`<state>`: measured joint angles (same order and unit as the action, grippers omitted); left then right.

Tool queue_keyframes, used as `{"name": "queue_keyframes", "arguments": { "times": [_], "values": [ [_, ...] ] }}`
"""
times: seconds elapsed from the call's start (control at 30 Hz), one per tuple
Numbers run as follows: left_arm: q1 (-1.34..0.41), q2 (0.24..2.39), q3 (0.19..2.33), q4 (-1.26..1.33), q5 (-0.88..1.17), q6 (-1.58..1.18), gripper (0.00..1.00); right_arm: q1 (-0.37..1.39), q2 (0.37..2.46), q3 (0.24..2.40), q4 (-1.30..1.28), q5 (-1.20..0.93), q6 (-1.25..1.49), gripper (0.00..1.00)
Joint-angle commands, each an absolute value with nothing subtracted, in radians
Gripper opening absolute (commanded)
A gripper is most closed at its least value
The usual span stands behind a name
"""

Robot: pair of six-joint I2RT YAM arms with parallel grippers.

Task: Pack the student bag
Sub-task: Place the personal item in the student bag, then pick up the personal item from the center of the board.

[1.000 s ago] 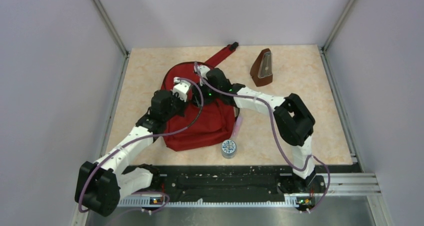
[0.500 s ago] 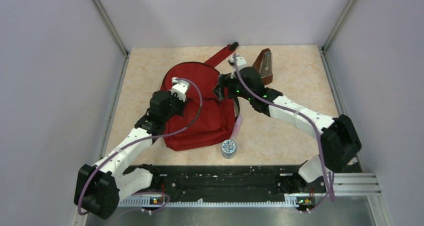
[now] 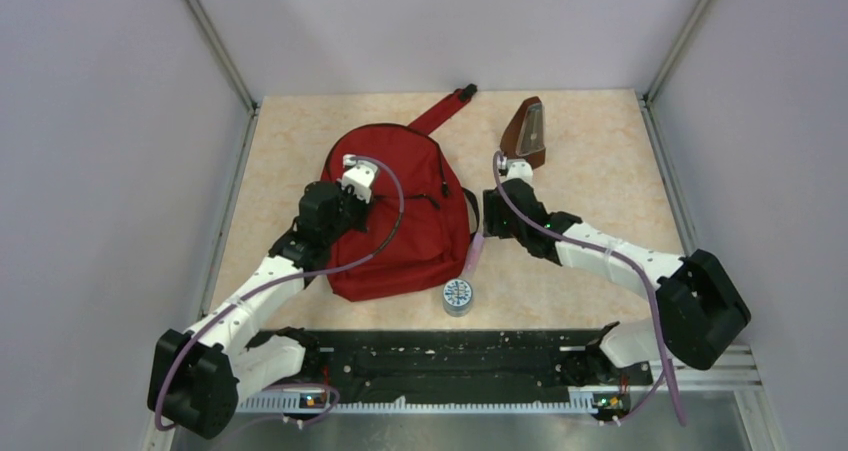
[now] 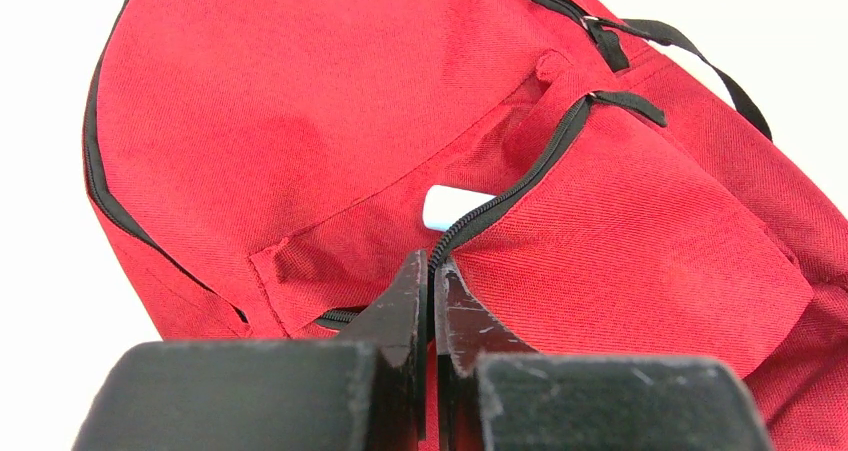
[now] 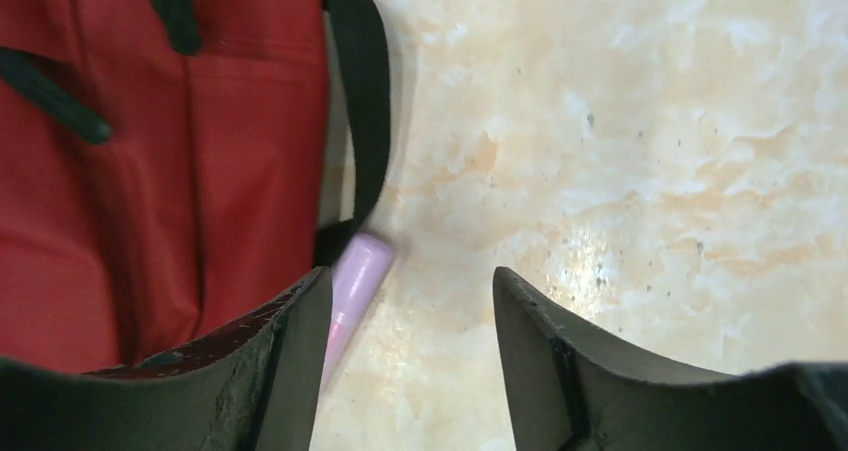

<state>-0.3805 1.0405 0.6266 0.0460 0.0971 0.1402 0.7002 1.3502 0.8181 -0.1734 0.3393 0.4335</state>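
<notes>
The student bag (image 3: 410, 221), a red backpack with black zippers, lies flat in the middle of the table. My left gripper (image 3: 365, 199) rests on its front. In the left wrist view it (image 4: 432, 266) is shut on the zipper edge of the front pocket (image 4: 620, 221), and a small white object (image 4: 455, 206) shows inside the pocket opening. My right gripper (image 3: 487, 221) is open and empty, low over the table by the bag's right edge. In the right wrist view its jaws (image 5: 410, 291) stand wide apart, with a pink pen (image 5: 355, 276) just beside the left finger.
The pink pen (image 3: 473, 256) lies along the bag's right side. A round blue-and-white tin (image 3: 458, 297) stands near the front edge. A brown metronome (image 3: 524, 134) stands at the back right. A black bag strap (image 5: 365, 121) loops onto the table. Walls enclose three sides.
My right arm has drawn back from the top of the bag to the right and down, to the table beside the pen. The left gripper has stayed on the bag.
</notes>
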Motion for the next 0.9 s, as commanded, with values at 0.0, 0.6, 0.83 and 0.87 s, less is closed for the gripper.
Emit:
{"name": "queue_keyframes", "arguments": {
  "times": [0.0,0.6,0.83,0.87],
  "values": [
    [-0.377,1.014,0.623,0.12,0.087,0.137,0.0,0.706,1.385,0.806,-0.178,0.351,0.478,0.57],
    [-0.377,1.031,0.627,0.117,0.078,0.143,0.0,0.79,1.617,0.894,-0.167,0.327,0.51,0.58],
    [-0.376,1.034,0.629,0.114,0.076,0.144,0.0,0.807,1.639,0.903,-0.17,0.327,0.52,0.57],
    [-0.376,1.034,0.63,0.114,0.075,0.144,0.0,0.81,1.641,0.9,-0.166,0.325,0.521,0.57]
  ]
}}
